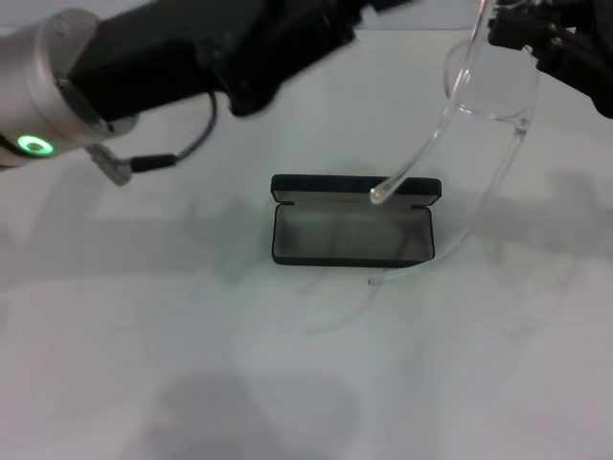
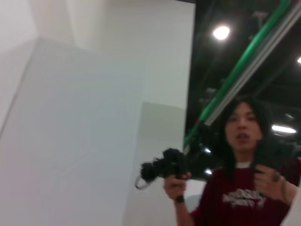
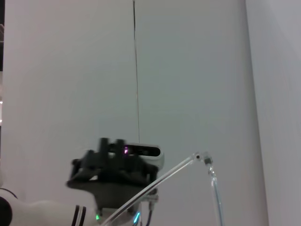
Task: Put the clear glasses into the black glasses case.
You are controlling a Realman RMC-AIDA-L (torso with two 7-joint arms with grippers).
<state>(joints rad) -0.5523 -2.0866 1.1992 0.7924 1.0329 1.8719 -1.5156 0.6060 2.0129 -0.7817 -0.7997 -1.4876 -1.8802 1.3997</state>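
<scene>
The clear glasses (image 1: pixel 484 105) hang in the air, up and to the right of the black glasses case (image 1: pixel 354 233). The right hand (image 1: pixel 522 29) sits at the top right edge of the head view, right at the glasses' front/lens part, so it looks clamped on them, but the fingers themselves aren't clear enough to tell for sure. Glasses are off the desk (image 1: pixel 144 364), unfolded, lenses up by the hand. Both arms trail down toward the case: one arm tip shows over the case's back edge by the lid, the other runs down past the case's right end, tip just in front of the case. Long axis approx. steep diagonal, from upper right down to the case.

Case lies open on the desk, grey lining up, lid at the far side, long axis left-right. No lettering readable on it.

The left hand is in sight; the left arm (image 1: pixel 144 67) crosses above and left of the case, a green ring light on it.

In the right wrist view, a glasses arm and hinge (image 3: pixel 207 162) show close up, w/ the left hand (image 3: pixel 117 165) behind.
</scene>
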